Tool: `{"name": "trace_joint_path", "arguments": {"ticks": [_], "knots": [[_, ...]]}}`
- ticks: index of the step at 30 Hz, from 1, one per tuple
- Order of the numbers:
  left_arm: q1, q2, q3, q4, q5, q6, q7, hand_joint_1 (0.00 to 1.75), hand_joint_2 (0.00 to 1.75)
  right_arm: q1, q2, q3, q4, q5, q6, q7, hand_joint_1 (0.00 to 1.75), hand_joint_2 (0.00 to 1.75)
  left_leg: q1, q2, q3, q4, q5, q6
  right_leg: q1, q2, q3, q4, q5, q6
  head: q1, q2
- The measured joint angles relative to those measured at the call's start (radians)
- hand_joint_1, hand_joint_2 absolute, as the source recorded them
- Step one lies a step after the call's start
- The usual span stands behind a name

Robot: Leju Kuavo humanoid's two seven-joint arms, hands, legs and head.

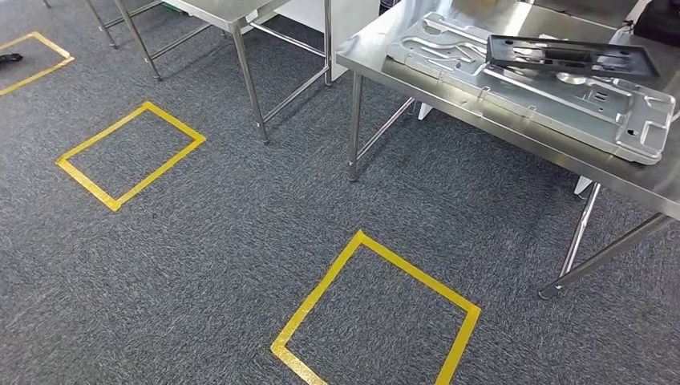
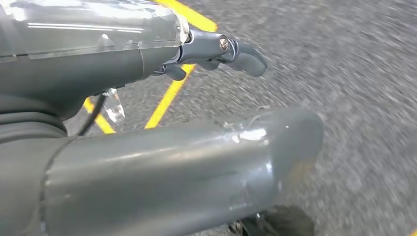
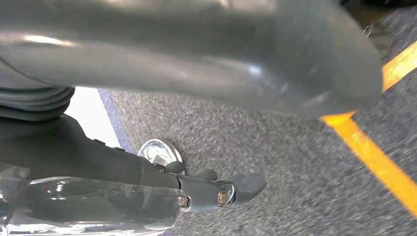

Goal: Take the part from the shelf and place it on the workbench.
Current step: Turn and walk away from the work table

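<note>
Grey carpet (image 1: 200,241) covers the floor, marked with yellow tape squares (image 1: 377,313) – one near the bottom of the head view, one to the left, part of a third at the far left edge.

Steel workbench (image 1: 641,180) stands at upper right on thin metal legs; a second steel table (image 1: 232,12) stands behind it, further left.

On the workbench lies a large silver stamped metal panel (image 1: 561,104), flat, with ribs, cut-outs and small holes, one corner reaching close to the bench's near edge. On top of the panel rests the part (image 1: 573,56) – a flat black rectangular frame with open slots, lying roughly level across the panel's far half. No writing or label can be read on either piece.

Left hand (image 2: 147,123): in the left wrist view it hangs over the carpet, thick grey thumb stretched out in the foreground, darker fingers (image 2: 241,54) extended beyond the clear cover and only slightly bent. Fingers apart, nothing held. A yellow tape line runs on the carpet below it.

Right hand (image 3: 196,88): same pose in the right wrist view, thumb extended across the frame, darker fingers (image 3: 236,189) nearly straight, spread from the thumb, empty. Carpet and a yellow tape line lie beneath; picture somewhat blurred.
</note>
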Motion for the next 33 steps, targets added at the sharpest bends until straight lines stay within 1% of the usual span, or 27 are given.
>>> {"name": "trace_joint_path", "arguments": {"ticks": [1,3,4,5,6,7,8,9,10,11,12,14,15,16,18,20,21,22,23,25,26,27,28,29,30,31,33], "knots": [[0.002,0.005,0.011,-0.002,0.001,0.002,0.002,0.00,0.00,-0.001,0.005,0.002,0.000,0.000,0.004,-0.012,0.00,0.00,0.003,-0.008,0.003,-0.005,0.004,0.007,-0.001,0.021,-0.009,0.023,-0.018,0.005,0.002,0.000],[0.003,0.012,0.025,-0.005,0.001,0.005,0.007,0.00,0.00,0.002,0.011,0.006,0.000,0.000,0.008,-0.028,0.00,0.00,0.004,-0.025,0.003,-0.008,0.009,0.015,-0.003,0.069,-0.058,0.125,-0.079,0.008,0.005,0.000],[0.003,0.016,0.032,-0.006,0.001,0.005,0.009,0.00,0.00,0.003,0.013,0.007,0.000,0.000,0.010,-0.033,0.00,0.00,0.003,-0.036,0.001,-0.008,0.011,0.018,-0.003,0.080,-0.091,0.190,-0.107,0.008,0.005,0.000],[0.003,0.018,0.037,-0.007,0.002,0.004,0.010,0.00,0.00,0.004,0.013,0.008,0.000,0.001,0.012,-0.037,0.00,0.00,0.001,-0.048,-0.001,-0.008,0.011,0.019,-0.002,0.084,-0.117,0.239,-0.121,0.007,0.005,0.000],[0.003,0.020,0.042,-0.008,0.002,0.002,0.012,0.00,0.00,0.005,0.014,0.009,0.000,0.004,0.016,-0.041,0.00,0.00,0.001,-0.061,-0.001,-0.007,0.011,0.019,-0.002,0.086,-0.130,0.259,-0.115,0.005,0.005,0.000],[0.004,0.021,0.046,-0.009,0.002,-0.003,0.014,0.00,0.00,0.005,0.016,0.011,0.000,0.007,0.021,-0.044,0.00,0.00,0.000,-0.075,0.000,-0.005,0.011,0.019,-0.002,0.089,-0.126,0.243,-0.090,0.003,0.005,0.000],[0.004,0.022,0.049,-0.009,0.001,-0.009,0.016,0.00,0.00,0.005,0.017,0.014,0.000,0.012,0.024,-0.046,0.00,0.00,0.000,-0.089,0.001,-0.003,0.010,0.018,-0.002,0.097,-0.106,0.193,-0.051,-0.001,0.005,0.000],[0.004,0.023,0.052,-0.010,-0.002,-0.018,0.017,0.00,0.00,0.005,0.019,0.016,0.000,0.016,0.027,-0.043,0.00,0.00,0.001,-0.101,0.000,-0.001,0.009,0.016,-0.002,0.118,-0.080,0.128,-0.015,-0.005,0.005,0.000],[0.003,0.023,0.054,-0.010,-0.006,-0.029,0.018,0.00,0.00,0.005,0.020,0.018,0.001,0.019,0.028,-0.035,0.00,0.00,0.000,-0.114,-0.002,0.003,0.008,0.013,-0.002,0.139,-0.055,0.069,0.009,-0.009,0.005,0.000],[0.002,0.022,0.055,-0.010,-0.012,-0.039,0.019,0.00,0.00,0.004,0.020,0.019,0.001,0.022,0.031,-0.024,0.00,0.00,0.000,-0.124,-0.005,0.007,0.007,0.008,-0.002,0.155,-0.039,0.029,0.022,-0.012,0.005,0.000],[0.000,0.021,0.056,-0.010,-0.018,-0.048,0.020,0.00,0.00,0.004,0.021,0.020,0.002,0.025,0.034,-0.011,0.00,0.00,0.001,-0.134,-0.010,0.008,0.007,0.002,0.000,0.164,-0.032,0.009,0.023,-0.015,0.004,0.000],[-0.001,0.016,0.056,-0.010,-0.027,-0.058,0.019,0.00,0.00,0.002,0.021,0.022,0.003,0.030,0.040,0.013,0.00,0.00,0.004,-0.153,-0.017,0.008,0.010,-0.012,0.000,0.146,-0.030,0.003,0.024,-0.021,0.005,0.000],[-0.001,0.013,0.056,-0.010,-0.028,-0.063,0.015,0.00,0.00,0.001,0.020,0.024,0.003,0.033,0.042,0.023,0.00,0.00,0.004,-0.144,-0.020,0.013,0.005,-0.018,-0.001,0.135,-0.027,-0.002,0.026,-0.027,0.004,0.000],[-0.002,0.010,0.056,-0.010,-0.028,-0.068,0.011,0.00,0.00,0.002,0.020,0.026,0.003,0.035,0.043,0.032,0.00,0.00,0.003,-0.122,-0.030,0.034,-0.009,-0.023,-0.003,0.123,-0.024,-0.007,0.028,-0.034,0.001,0.000],[-0.009,-0.001,0.056,-0.010,-0.028,-0.077,0.001,0.00,0.00,0.005,0.018,0.029,0.003,0.040,0.043,0.042,0.00,0.00,0.004,-0.063,-0.074,0.128,-0.063,-0.033,-0.003,0.095,-0.020,-0.012,0.029,-0.045,-0.006,0.000],[-0.018,-0.013,0.056,-0.010,-0.034,-0.079,-0.003,0.00,0.00,0.008,0.012,0.032,0.003,0.047,0.042,0.037,0.00,0.00,0.011,-0.041,-0.130,0.243,-0.112,-0.041,0.000,0.066,-0.020,-0.012,0.026,-0.049,-0.009,0.000],[-0.021,-0.018,0.055,-0.010,-0.038,-0.079,-0.003,0.00,0.00,0.008,0.009,0.033,0.003,0.050,0.041,0.030,0.00,0.00,0.014,-0.037,-0.142,0.268,-0.114,-0.045,0.001,0.052,-0.019,-0.012,0.025,-0.048,-0.009,0.000],[-0.022,-0.022,0.055,-0.010,-0.041,-0.078,-0.002,0.00,0.00,0.007,0.006,0.034,0.003,0.054,0.039,0.021,0.00,0.00,0.017,-0.033,-0.136,0.258,-0.098,-0.047,0.001,0.039,-0.018,-0.011,0.023,-0.047,-0.009,0.000],[-0.023,-0.025,0.055,-0.010,-0.044,-0.077,0.000,0.00,0.00,0.007,0.004,0.035,0.003,0.058,0.037,0.010,0.00,0.00,0.019,-0.025,-0.111,0.212,-0.069,-0.048,0.001,0.027,-0.015,-0.011,0.021,-0.045,-0.009,0.000],[-0.026,-0.030,0.055,-0.010,-0.046,-0.075,0.006,0.00,0.00,0.006,0.002,0.039,0.003,0.068,0.034,-0.009,0.00,0.00,0.016,0.016,-0.041,0.083,-0.014,-0.042,0.003,0.006,-0.008,-0.010,0.015,-0.036,-0.010,0.000],[-0.029,-0.032,0.055,-0.010,-0.044,-0.072,0.010,0.00,0.00,0.005,0.001,0.041,0.003,0.074,0.033,-0.018,0.00,0.00,0.012,0.033,-0.017,0.038,-0.001,-0.036,0.005,-0.004,-0.005,-0.009,0.012,-0.031,-0.009,0.000],[-0.031,-0.034,0.056,-0.010,-0.040,-0.070,0.014,0.00,0.00,0.004,0.000,0.044,0.003,0.080,0.032,-0.025,0.00,0.00,0.008,0.044,-0.007,0.015,0.002,-0.030,0.007,-0.012,-0.003,-0.008,0.011,-0.025,-0.008,0.000],[-0.032,-0.035,0.058,-0.010,-0.036,-0.067,0.019,0.00,0.00,0.002,-0.001,0.048,0.003,0.087,0.032,-0.030,0.00,0.00,0.004,0.042,-0.008,0.010,0.000,-0.024,0.009,-0.021,-0.001,-0.009,0.010,-0.019,-0.006,0.000],[-0.031,-0.036,0.060,-0.010,-0.030,-0.062,0.024,0.00,0.00,-0.001,-0.002,0.053,0.003,0.094,0.033,-0.035,0.00,0.00,0.004,0.030,-0.010,0.008,0.003,-0.018,0.008,-0.030,0.002,-0.010,0.009,-0.014,-0.005,0.000],[-0.029,-0.037,0.063,-0.010,-0.025,-0.058,0.029,0.00,0.00,-0.005,-0.002,0.057,0.003,0.100,0.033,-0.038,0.00,0.00,0.005,0.020,-0.010,0.003,0.006,-0.012,0.006,-0.024,0.004,-0.008,0.006,-0.007,-0.004,0.000],[-0.028,-0.038,0.066,-0.010,-0.020,-0.053,0.035,0.00,0.00,-0.007,-0.002,0.061,0.003,0.106,0.034,-0.040,0.00,0.00,0.007,0.010,-0.008,-0.002,0.011,-0.005,0.004,-0.003,0.002,0.002,-0.005,-0.002,-0.003,0.000],[-0.030,-0.040,0.075,-0.010,-0.012,-0.041,0.043,0.00,0.00,-0.006,-0.003,0.069,0.003,0.116,0.037,-0.043,0.00,0.00,0.011,-0.010,-0.005,-0.009,0.019,0.007,-0.001,0.061,-0.031,0.080,-0.058,0.005,0.000,0.000]]}}
